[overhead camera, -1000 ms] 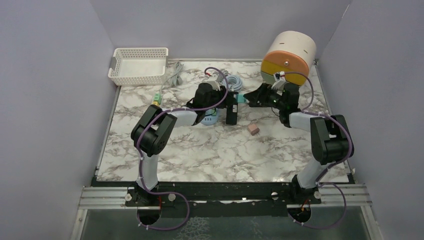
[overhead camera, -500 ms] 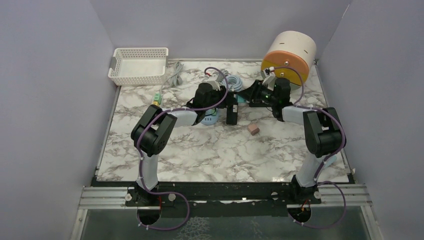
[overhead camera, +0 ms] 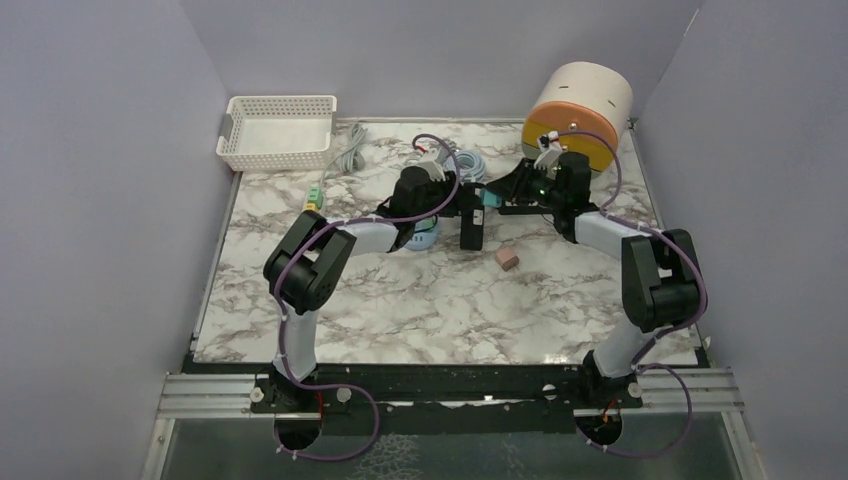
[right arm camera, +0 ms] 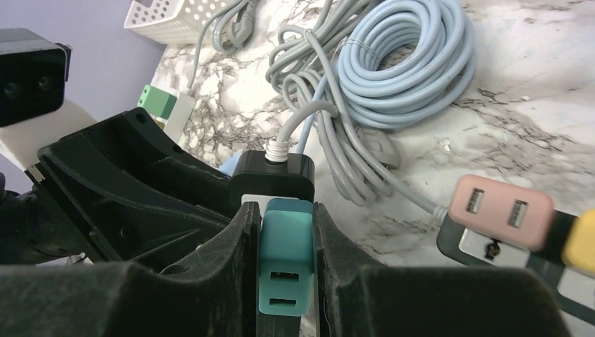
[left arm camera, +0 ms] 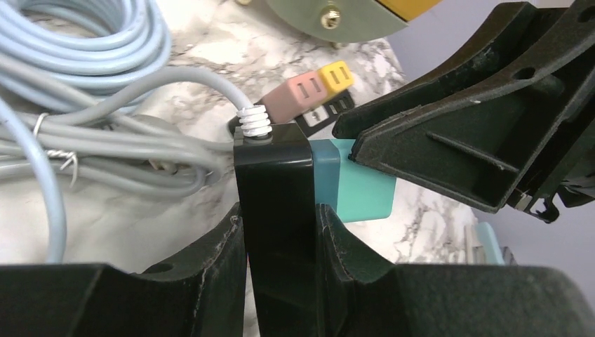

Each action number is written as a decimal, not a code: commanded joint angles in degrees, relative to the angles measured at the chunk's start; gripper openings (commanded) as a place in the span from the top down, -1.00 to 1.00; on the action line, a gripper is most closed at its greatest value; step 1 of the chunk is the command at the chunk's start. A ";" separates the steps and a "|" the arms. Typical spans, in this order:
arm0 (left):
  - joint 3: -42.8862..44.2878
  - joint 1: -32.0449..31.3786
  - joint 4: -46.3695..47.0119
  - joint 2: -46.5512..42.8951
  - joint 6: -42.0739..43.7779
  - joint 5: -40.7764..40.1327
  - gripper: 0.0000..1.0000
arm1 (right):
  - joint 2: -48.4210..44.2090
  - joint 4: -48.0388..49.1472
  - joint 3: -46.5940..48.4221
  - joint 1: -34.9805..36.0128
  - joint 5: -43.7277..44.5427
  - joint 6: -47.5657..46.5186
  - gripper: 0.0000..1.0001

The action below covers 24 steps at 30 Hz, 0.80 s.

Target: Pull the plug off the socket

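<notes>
The socket is a black power strip [overhead camera: 470, 228] with a grey cord, held upright above the table's middle back. My left gripper [left arm camera: 278, 219] is shut on its sides [left arm camera: 273, 203]. A teal plug [right arm camera: 285, 260] with two USB ports sits flush against the strip's face [right arm camera: 275, 175]. My right gripper [right arm camera: 286, 214] is shut on the plug, one finger pressing each side. In the left wrist view the teal plug [left arm camera: 354, 191] sticks out to the right, with a right finger [left arm camera: 449, 133] over it. From above, the two grippers meet at the plug [overhead camera: 490, 198].
Coiled blue-grey cables [overhead camera: 462, 160] lie behind the strip. A second strip with pink and yellow adapters [right arm camera: 499, 210] lies right of the jaws. A pink block [overhead camera: 507, 259] lies on the marble. A white basket [overhead camera: 278, 130] is back left, an orange-faced drum [overhead camera: 578, 115] back right.
My right gripper came in from the right and closed its fingers on the teal plug. The left gripper kept its hold and the strip shifted slightly right.
</notes>
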 commanded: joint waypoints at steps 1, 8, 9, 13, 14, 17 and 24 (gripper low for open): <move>1.77 1.24 0.77 0.31 1.19 -6.29 1.00 | -9.32 -0.91 -0.90 -5.25 -1.29 2.31 0.98; 4.60 1.25 -5.92 1.29 3.03 -10.71 1.00 | -16.90 1.22 -3.15 -10.15 -7.45 6.60 0.98; 4.94 1.24 -6.70 1.36 3.25 -11.17 1.00 | -17.16 2.32 -3.67 -10.77 -8.57 7.60 0.98; 5.87 1.24 -9.37 1.78 3.92 -12.96 1.00 | -16.47 4.53 -3.98 -12.08 -11.80 9.85 0.98; 6.21 1.24 -10.01 1.95 4.20 -13.47 1.00 | -16.18 5.69 -4.18 -12.17 -12.71 10.81 0.98; 7.07 1.26 -12.08 2.37 5.39 -15.26 1.00 | -14.24 10.26 -3.99 -12.60 -17.58 15.18 0.98; 8.77 1.53 -15.75 3.50 7.21 -18.69 1.00 | -11.56 12.14 -1.32 -12.79 -21.14 16.42 0.98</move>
